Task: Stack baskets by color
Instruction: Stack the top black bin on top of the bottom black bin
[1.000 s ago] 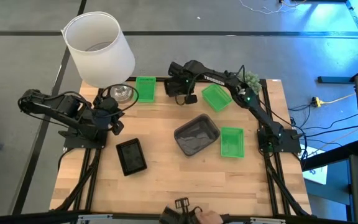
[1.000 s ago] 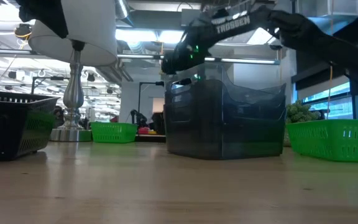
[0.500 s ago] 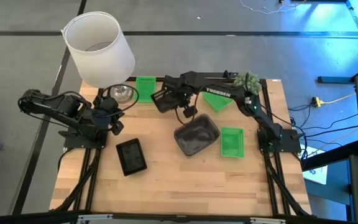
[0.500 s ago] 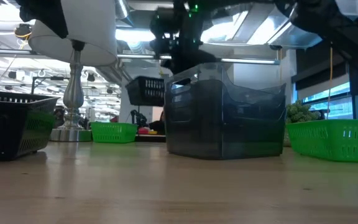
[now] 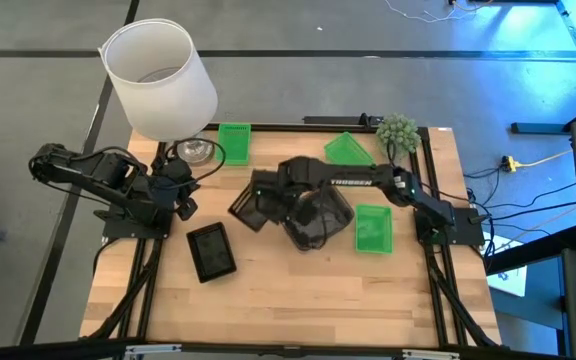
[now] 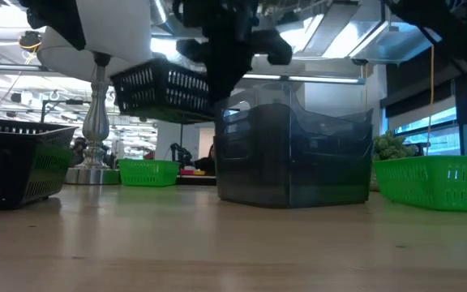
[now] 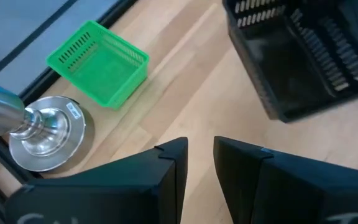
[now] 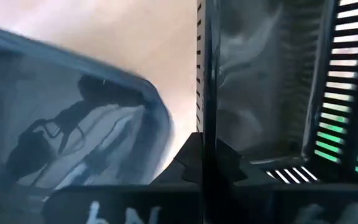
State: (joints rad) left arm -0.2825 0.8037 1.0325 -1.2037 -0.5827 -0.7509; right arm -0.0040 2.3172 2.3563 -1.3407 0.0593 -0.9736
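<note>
A small black basket hangs in the air left of the smoky grey basket, with my right gripper shut on it. A second black basket rests on its base at the near left. Green baskets stand at the far edge, tilted near the plant ball, and right of the grey one. At the table's left side, my left gripper stays raised with a narrow gap between its fingers and nothing in it. My right gripper pinches one side wall of the black basket at its rim, one finger inside the basket and one outside. The fingers come from above, pointing steeply down. The basket is lifted clear of the table and tilted, sticking out sideways from the fingers.
A white lampshade on a silver stand rises at the far left corner. A round green plant ball sits at the far right. Bare wood runs along the near edge.
My right gripper has swung from the far edge toward the near edge and somewhat left, rising and rolling its wrist. The black basket has travelled with it, from beside the far green baskets to a spot left of the grey basket, still clear of the table.
</note>
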